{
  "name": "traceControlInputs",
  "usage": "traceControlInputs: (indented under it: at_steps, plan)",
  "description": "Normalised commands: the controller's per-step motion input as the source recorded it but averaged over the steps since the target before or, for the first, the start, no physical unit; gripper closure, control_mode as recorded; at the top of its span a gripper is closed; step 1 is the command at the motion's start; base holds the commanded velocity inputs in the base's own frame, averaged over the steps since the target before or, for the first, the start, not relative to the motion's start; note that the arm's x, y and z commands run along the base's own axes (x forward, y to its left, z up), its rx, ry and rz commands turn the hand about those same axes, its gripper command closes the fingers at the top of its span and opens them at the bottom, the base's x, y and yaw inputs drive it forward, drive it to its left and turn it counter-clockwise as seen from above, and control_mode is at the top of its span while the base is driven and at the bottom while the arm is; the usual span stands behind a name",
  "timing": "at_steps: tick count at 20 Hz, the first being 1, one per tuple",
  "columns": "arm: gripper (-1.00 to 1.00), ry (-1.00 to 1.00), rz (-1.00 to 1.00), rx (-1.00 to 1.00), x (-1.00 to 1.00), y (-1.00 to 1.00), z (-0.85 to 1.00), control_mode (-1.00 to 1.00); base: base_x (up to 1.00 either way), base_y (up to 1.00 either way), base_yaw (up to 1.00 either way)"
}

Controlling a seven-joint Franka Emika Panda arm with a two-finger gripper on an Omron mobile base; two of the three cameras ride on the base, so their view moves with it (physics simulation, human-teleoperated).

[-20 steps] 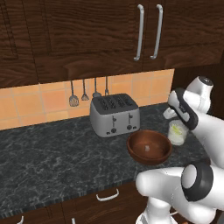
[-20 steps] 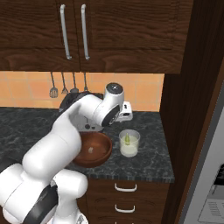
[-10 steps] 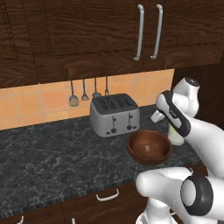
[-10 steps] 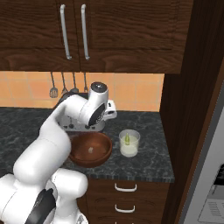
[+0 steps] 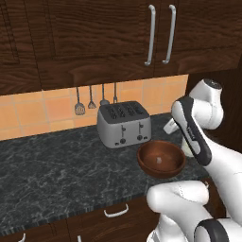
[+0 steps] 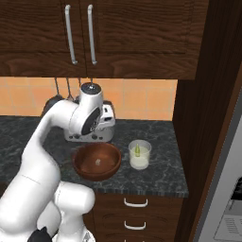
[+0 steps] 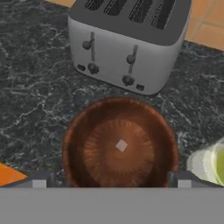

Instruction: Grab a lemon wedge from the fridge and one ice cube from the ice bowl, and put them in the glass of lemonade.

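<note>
The ice bowl (image 7: 78, 144), reddish-brown and round, lies right under my hand with one small pale ice cube (image 7: 121, 145) at its centre. My gripper (image 7: 111, 180) hangs above it, open, its fingertips (image 7: 39, 180) spread about as wide as the bowl, and nothing is between them. From the right base the ice bowl (image 6: 82, 163) sits left of the glass of lemonade (image 6: 140, 160), which holds a yellow-green lemon wedge (image 6: 137, 150). The ice bowl (image 5: 151, 168) also shows from the left base. The grey fridge (image 6: 226, 179) stands at the far right.
A silver four-slot toaster (image 7: 127, 39) stands just behind the bowl on the dark marble counter (image 5: 56, 165). Utensils (image 5: 79, 108) hang on the orange tiled wall. Dark wooden cabinets (image 6: 123, 38) hang above, and a tall dark panel (image 6: 203, 118) closes the counter's right end.
My arm has swung left from above the glass to above the ice bowl. The gripper has stayed open. The lemon wedge rests in the glass throughout.
</note>
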Motion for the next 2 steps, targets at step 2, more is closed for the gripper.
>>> traceControlInputs:
  at_steps: [2]
  plan:
    - [-1.0,0.0,0.0,-0.01,-0.82,0.03,0.46,-1.0,0.0,0.0,0.0]
